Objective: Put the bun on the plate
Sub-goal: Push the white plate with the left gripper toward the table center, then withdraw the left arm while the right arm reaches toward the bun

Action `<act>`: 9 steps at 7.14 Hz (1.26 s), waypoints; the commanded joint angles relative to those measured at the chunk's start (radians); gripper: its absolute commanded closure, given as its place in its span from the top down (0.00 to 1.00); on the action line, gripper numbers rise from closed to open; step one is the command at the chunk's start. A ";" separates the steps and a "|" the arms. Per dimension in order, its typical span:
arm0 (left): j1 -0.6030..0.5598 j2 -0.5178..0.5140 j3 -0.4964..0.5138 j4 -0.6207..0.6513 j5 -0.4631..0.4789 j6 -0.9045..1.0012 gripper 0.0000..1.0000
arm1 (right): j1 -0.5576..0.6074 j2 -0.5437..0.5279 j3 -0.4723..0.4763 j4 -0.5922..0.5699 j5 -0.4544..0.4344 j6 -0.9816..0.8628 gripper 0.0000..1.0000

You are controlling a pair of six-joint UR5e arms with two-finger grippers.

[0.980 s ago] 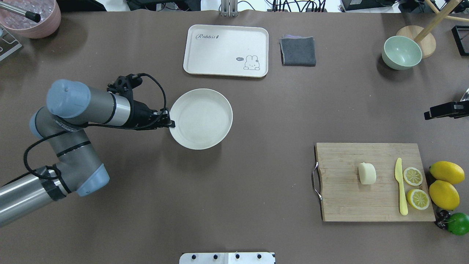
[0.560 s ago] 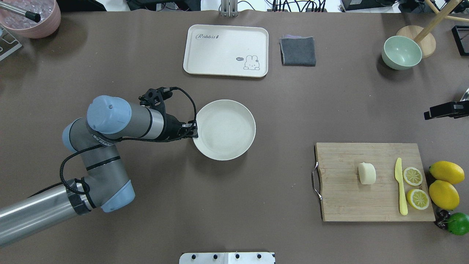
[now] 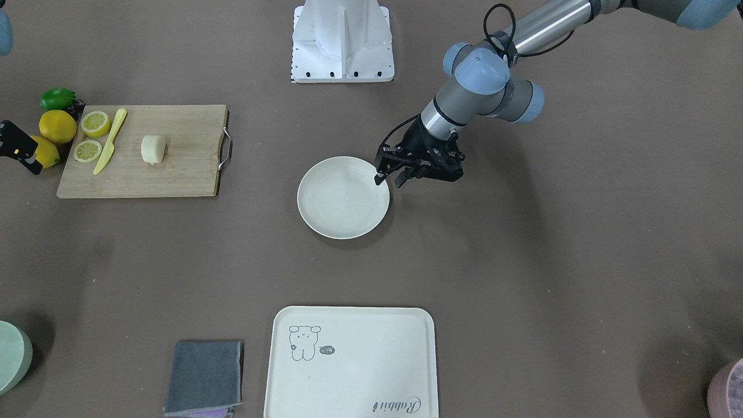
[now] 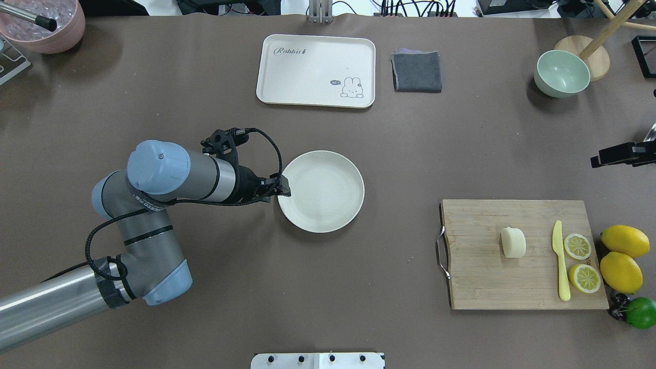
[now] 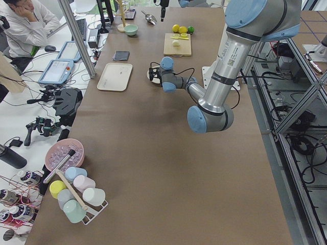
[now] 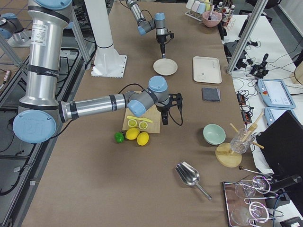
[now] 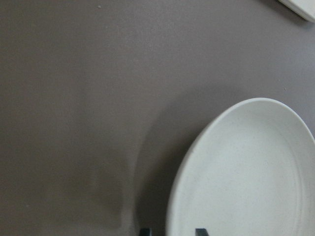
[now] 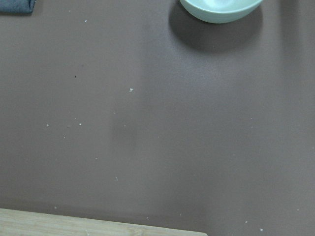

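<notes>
The bun [image 4: 513, 242] is a pale cream lump lying on a wooden cutting board [image 4: 482, 282] at the right; it also shows as the bun [image 3: 153, 148] in the front view. An off-white round plate [image 4: 328, 197] lies flat mid-table. My left gripper [image 4: 284, 188] is at its left rim. It is open, with one fingertip [image 3: 378, 179] over the rim and the other just outside it. In the left wrist view the plate [image 7: 246, 187] rim runs between the two tips. My right gripper [image 4: 615, 155] hovers at the right edge, far from the bun; I cannot tell its state.
A yellow knife [image 4: 561, 261], lemon slices [image 4: 577, 246], two lemons [image 4: 622, 256] and a lime [image 4: 640, 312] lie on and beside the board. At the back are a cream rabbit tray [image 4: 307, 72], a grey cloth [image 4: 417, 72], a green bowl [image 4: 561, 73] and a pink bowl [image 4: 46, 25].
My left arm has moved the plate rightward and nearer the table's front. Its fingers now stand apart at the rim. The bun and the right arm have hardly moved.
</notes>
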 commanded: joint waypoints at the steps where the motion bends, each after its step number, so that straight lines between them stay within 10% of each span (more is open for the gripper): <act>1: -0.098 0.023 -0.071 0.095 -0.088 0.014 0.98 | -0.071 0.007 0.050 -0.003 -0.030 0.115 1.00; 5: -0.538 0.124 -0.226 0.529 -0.442 0.582 0.98 | -0.385 0.027 0.113 -0.004 -0.295 0.428 1.00; 9: -0.763 0.233 -0.194 0.753 -0.462 1.089 0.98 | -0.560 0.006 0.104 -0.009 -0.401 0.500 1.00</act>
